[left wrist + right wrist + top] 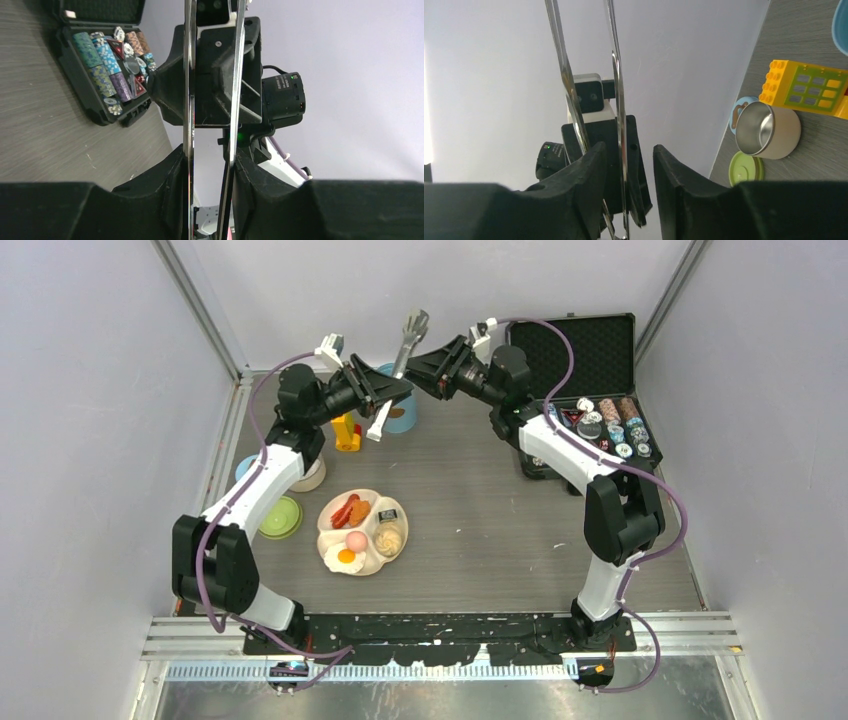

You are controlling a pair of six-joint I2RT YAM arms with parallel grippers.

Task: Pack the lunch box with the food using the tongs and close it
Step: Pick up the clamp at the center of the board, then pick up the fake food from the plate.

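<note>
The silver tongs (405, 345) hang in the air at the back middle, between my two raised grippers. My left gripper (383, 392) is part open around them: in the left wrist view each tong arm (189, 100) lies against a finger. My right gripper (629, 150) is open, one tong arm (616, 75) near its left finger, with a gap to the other. The light-blue lunch box canister (403, 415) stands behind them, partly hidden. Its steel bowl (768, 130), green lid (746, 168) and blue lid (738, 111) sit at the left. The food lies on the cream plate (368, 558).
A black case (590, 350) with poker chips stands open at the back right. A yellow block toy (346, 432) stands beside the canister. Grey walls close in the table on the left, right and back.
</note>
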